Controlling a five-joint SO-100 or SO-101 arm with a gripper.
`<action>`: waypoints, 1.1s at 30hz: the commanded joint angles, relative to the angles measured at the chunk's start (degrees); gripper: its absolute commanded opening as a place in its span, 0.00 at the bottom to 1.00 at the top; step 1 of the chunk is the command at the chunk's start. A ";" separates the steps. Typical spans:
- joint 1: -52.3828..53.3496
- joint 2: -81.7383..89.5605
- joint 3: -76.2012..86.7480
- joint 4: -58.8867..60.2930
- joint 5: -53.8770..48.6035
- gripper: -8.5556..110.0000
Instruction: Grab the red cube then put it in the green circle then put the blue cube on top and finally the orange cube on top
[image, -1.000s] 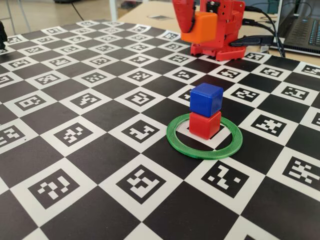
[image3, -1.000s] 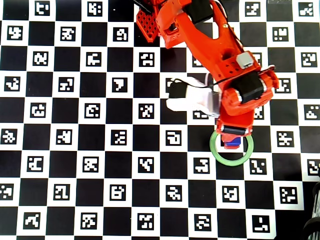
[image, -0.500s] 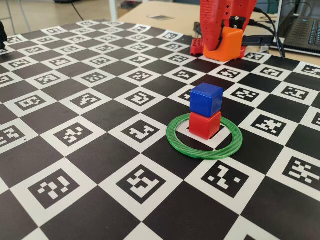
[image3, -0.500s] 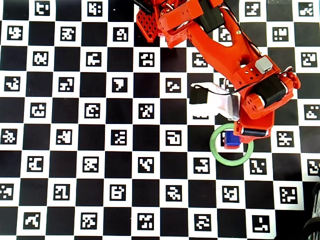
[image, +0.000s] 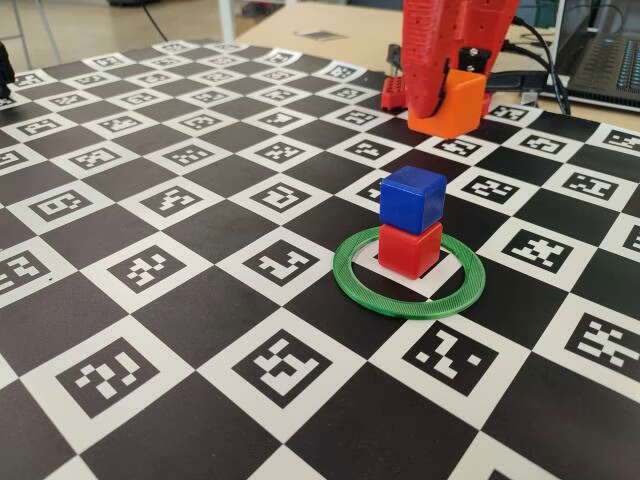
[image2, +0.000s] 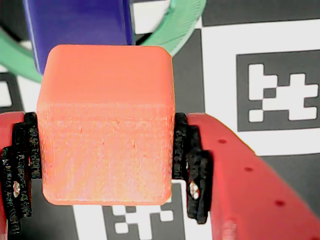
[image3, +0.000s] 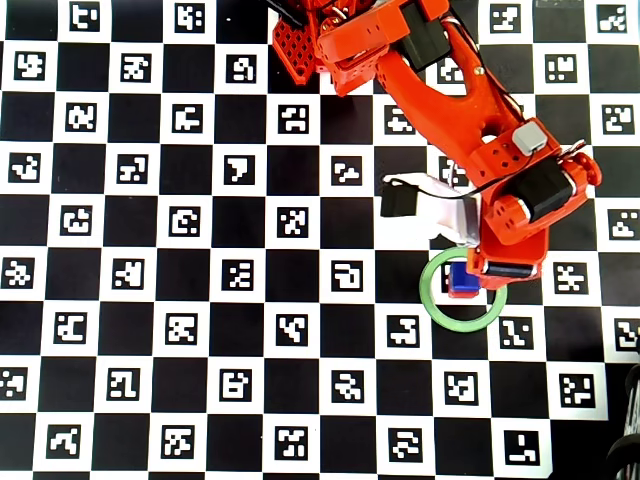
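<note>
Between closed fingers (image2: 107, 170), upright orange cube (image2: 106, 125).

Lab: marker-printed checkerboard mat (image: 200, 260), laptop (image: 605, 60), cables (image: 535, 45).

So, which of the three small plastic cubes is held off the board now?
The bright-orange plastic cube, clamped in the red gripper. The deep-blue cube rests on the solid-red cube inside the green ring.
</note>
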 joint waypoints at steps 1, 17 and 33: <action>0.44 2.81 -0.35 -0.79 -0.26 0.10; 0.44 3.52 2.55 -2.90 -0.18 0.10; 2.72 3.69 4.31 -5.19 -2.81 0.10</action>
